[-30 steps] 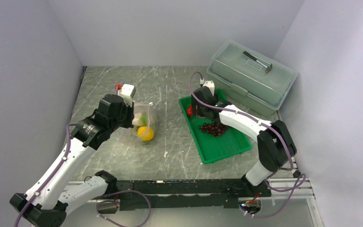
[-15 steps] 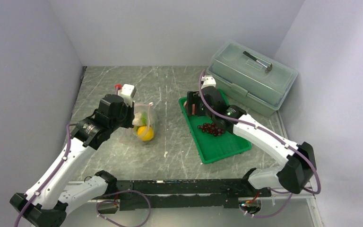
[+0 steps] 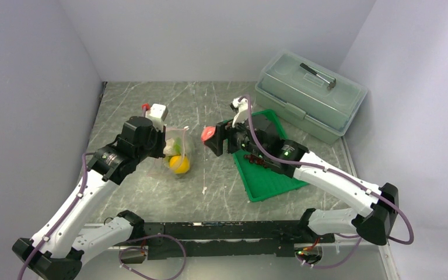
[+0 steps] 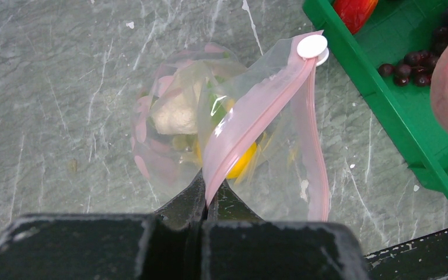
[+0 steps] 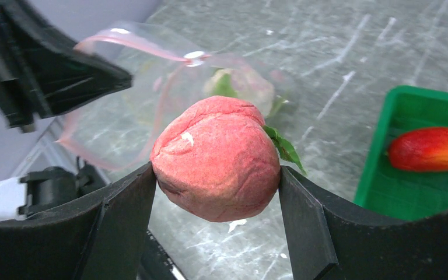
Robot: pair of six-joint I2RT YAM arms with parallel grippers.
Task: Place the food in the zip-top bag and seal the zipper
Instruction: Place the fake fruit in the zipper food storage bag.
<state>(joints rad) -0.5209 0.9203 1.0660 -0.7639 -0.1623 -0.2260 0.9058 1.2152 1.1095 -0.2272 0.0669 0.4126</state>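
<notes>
The clear zip-top bag [image 3: 181, 153] lies on the table left of centre with its mouth held up. It holds a yellow-orange fruit [image 4: 240, 165] and a white-and-green vegetable [image 4: 178, 112]. My left gripper [image 4: 211, 195] is shut on the bag's pink zipper strip [image 4: 251, 119]. My right gripper [image 5: 217, 181] is shut on the pink peach [image 5: 217, 157] and holds it in the air between the tray and the bag; it shows in the top view [image 3: 209, 133]. A red-orange fruit [image 5: 433, 149] and a dark grape bunch [image 4: 423, 58] lie in the green tray [image 3: 268, 181]. The purple ball is hidden.
A pale green lidded box [image 3: 310, 93] stands at the back right behind the tray. Grey walls close the table on the left, back and right. A white scrap [image 3: 205, 189] lies on the marbled table in front of the bag.
My right gripper has lifted the pink peach out of the green tray and carried it left toward the bag. The left gripper and the bag have stayed put.
</notes>
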